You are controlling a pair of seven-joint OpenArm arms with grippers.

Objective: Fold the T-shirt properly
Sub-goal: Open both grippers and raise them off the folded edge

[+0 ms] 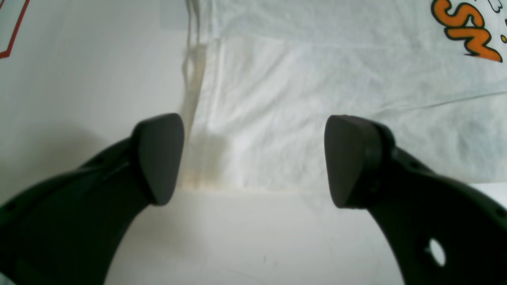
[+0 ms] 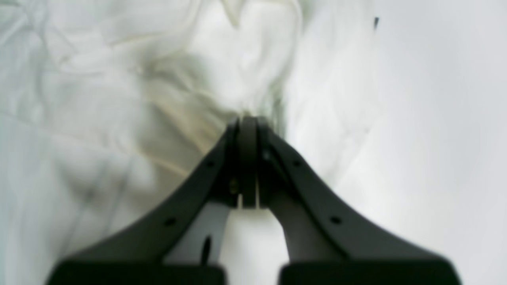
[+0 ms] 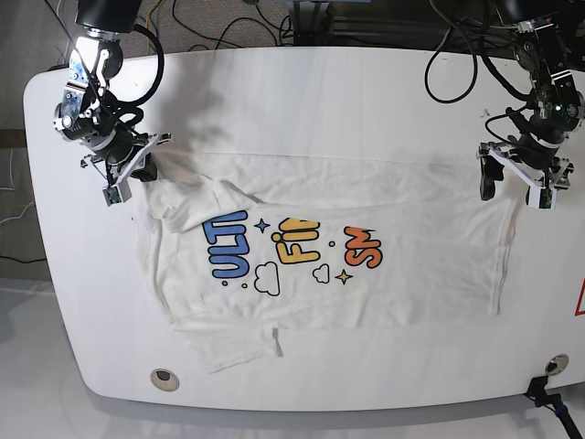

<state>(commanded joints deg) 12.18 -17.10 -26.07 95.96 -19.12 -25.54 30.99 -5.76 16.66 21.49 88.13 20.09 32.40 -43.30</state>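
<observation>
The T-shirt point(image 3: 320, 256) is spread print-up on the white tabletop point(image 3: 274, 91), lying sideways in the base view: collar end toward that view's left, hem toward its right. "ULT", "FIN" and "SM" lettering is seen across the chest, partly cut off by folds. One sleeve point(image 3: 233, 347) is laid flat at the near edge; the cloth around the collar is bunched and wrinkled.

The right pincer point(image 2: 247, 126) is clamped shut on a gathered bit of the T-shirt's fabric at the bunched corner, base view's upper left point(image 3: 123, 169). In the right wrist view the cloth is pulled up into folds converging at the fingertips.

The left pincer point(image 1: 253, 158) is spread wide, nothing between its pads. It is positioned over the hem corner of the T-shirt point(image 1: 297, 118), base view's right point(image 3: 516, 174). Whether the pads touch cloth or tabletop cannot be told.
</observation>
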